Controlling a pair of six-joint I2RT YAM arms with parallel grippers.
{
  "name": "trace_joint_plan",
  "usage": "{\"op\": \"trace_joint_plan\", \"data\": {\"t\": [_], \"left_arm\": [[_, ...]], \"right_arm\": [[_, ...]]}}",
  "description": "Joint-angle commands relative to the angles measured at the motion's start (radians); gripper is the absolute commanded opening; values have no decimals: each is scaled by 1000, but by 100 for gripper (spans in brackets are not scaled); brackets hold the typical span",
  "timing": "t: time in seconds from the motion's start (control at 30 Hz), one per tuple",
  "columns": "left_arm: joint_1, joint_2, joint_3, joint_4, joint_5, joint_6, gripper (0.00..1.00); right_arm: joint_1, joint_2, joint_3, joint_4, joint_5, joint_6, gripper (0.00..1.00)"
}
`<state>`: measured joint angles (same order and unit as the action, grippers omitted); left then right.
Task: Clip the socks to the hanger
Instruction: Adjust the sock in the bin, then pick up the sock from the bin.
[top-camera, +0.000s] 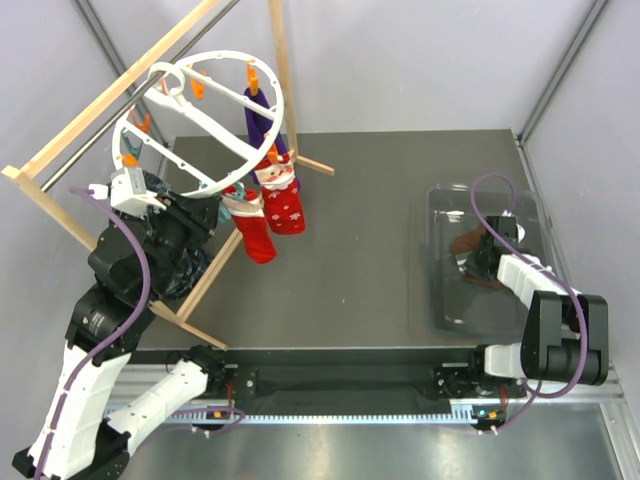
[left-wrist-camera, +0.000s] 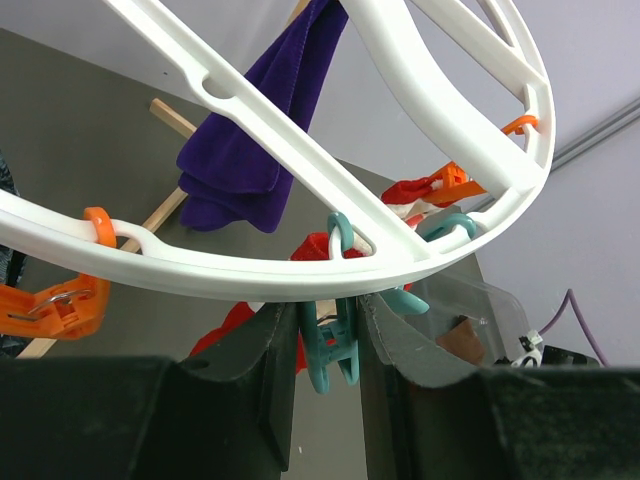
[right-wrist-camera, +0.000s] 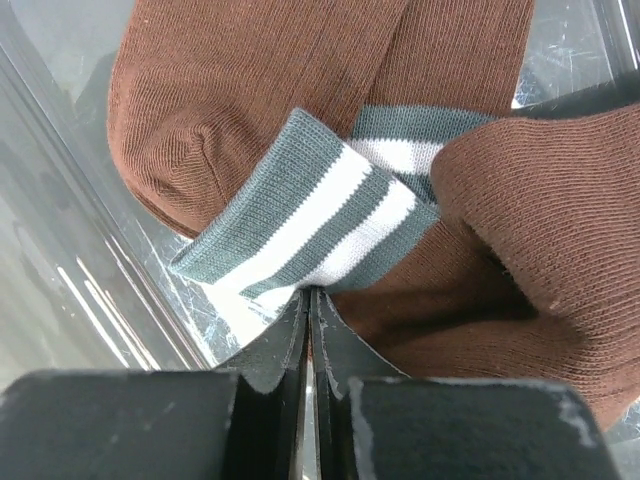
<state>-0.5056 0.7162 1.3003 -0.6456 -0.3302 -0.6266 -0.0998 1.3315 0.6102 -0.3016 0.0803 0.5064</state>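
The white ring hanger (top-camera: 225, 55) hangs tilted from the wooden frame at the far left. Two red Santa socks (top-camera: 285, 205) dangle from its near rim. In the left wrist view the hanger's rim (left-wrist-camera: 250, 270) crosses just above my left gripper (left-wrist-camera: 325, 303), whose fingers press both handles of a teal clip (left-wrist-camera: 335, 345). Red sock cloth (left-wrist-camera: 412, 190) shows behind the rim. My right gripper (right-wrist-camera: 311, 292) is down in the clear bin (top-camera: 445, 200), its jaws shut on the grey-and-white striped cuff (right-wrist-camera: 300, 215) of a brown sock (right-wrist-camera: 250, 90).
A long purple sock (top-camera: 262, 118) hangs from the hanger's far side. Orange clips (left-wrist-camera: 60, 305) sit along the rim. The pale wooden frame (top-camera: 100, 100) stands around the left arm, with one leg slanting down to the table's front edge.
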Motion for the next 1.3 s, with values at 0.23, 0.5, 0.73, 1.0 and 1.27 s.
{"op": "trace_joint_plan", "data": {"t": [0.23, 0.5, 0.73, 1.0, 1.27], "left_arm": [[-1, 3, 14, -8, 19, -16, 0], [-1, 0, 19, -12, 23, -19, 0], [-1, -1, 34, -26, 25, -16, 0], [-1, -12, 39, -31, 19, -25, 0], [-1, -3, 34, -25, 25, -28, 0]], "right_arm": [[29, -75, 58, -100, -1, -22, 31], [31, -52, 80, -123, 29, -31, 59], [29, 44, 75, -117, 88, -31, 59], [34, 175, 131, -110, 98, -25, 42], [38, 132, 128, -123, 108, -42, 13]]}}
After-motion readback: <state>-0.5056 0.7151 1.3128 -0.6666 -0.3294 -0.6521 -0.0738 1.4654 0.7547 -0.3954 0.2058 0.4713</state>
